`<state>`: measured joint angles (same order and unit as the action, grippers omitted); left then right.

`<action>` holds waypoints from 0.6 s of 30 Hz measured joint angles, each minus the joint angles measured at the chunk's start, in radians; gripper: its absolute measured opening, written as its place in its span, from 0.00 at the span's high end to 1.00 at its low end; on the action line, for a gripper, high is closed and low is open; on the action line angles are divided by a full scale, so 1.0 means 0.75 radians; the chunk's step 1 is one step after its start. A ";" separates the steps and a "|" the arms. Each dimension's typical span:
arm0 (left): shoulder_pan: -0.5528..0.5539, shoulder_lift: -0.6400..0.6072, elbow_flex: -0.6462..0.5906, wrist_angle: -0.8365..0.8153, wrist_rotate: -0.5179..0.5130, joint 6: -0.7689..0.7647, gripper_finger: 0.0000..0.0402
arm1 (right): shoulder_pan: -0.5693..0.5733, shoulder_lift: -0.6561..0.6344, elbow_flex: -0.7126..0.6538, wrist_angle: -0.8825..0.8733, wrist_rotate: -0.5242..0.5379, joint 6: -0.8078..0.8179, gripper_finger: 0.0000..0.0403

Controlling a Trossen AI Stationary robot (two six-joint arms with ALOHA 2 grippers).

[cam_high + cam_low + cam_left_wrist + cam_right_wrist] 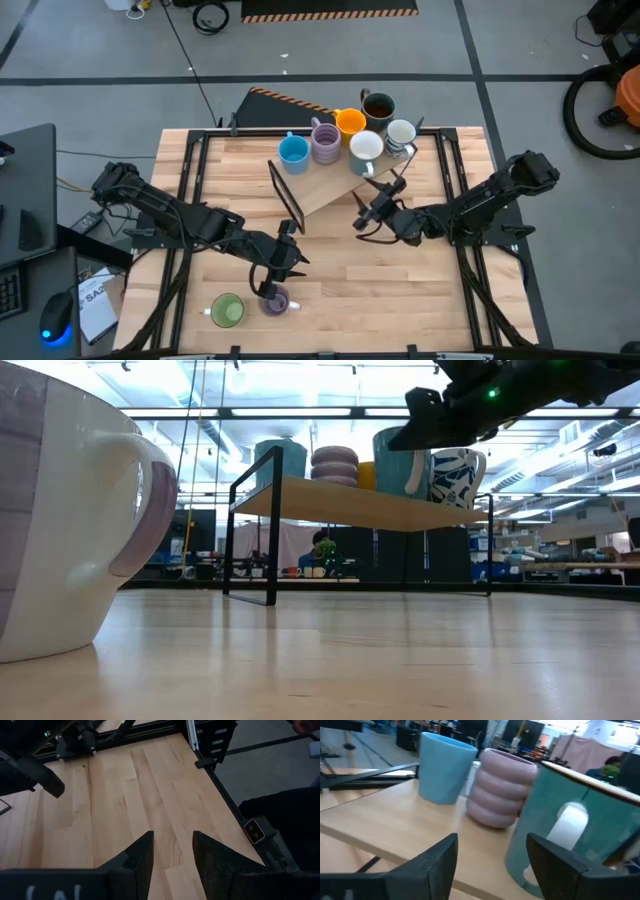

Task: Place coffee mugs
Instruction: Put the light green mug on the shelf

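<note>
Right gripper (364,212), fingers apart and holding nothing, hovers by the wooden shelf (325,185) facing the blue mug (445,767), ribbed purple mug (502,787) and teal-and-white mug (570,832). Left gripper (283,262), open and empty, hangs above a purple mug (275,301) beside the green mug (227,311).

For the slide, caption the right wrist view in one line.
Open right gripper faces the wooden shelf holding a blue ceramic mug, ribbed purple mug and teal mug.
</note>
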<state>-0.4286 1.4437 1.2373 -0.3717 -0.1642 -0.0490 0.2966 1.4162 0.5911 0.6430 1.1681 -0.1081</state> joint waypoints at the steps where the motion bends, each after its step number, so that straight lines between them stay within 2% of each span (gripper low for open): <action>1: 0.000 0.000 0.000 0.000 0.000 0.000 0.65 | 0.000 -0.001 0.000 0.000 0.022 0.000 0.38; 8: 0.000 0.000 0.000 0.000 0.000 0.000 0.65 | -0.001 -0.001 0.000 0.000 0.057 0.000 0.30; 18: 0.000 0.000 0.000 -0.001 0.000 -0.018 0.65 | -0.052 -0.015 0.001 -0.011 -0.019 0.010 0.26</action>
<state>-0.4286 1.4437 1.2373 -0.3722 -0.1639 -0.0628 0.2576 1.4047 0.5915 0.6345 1.1542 -0.1003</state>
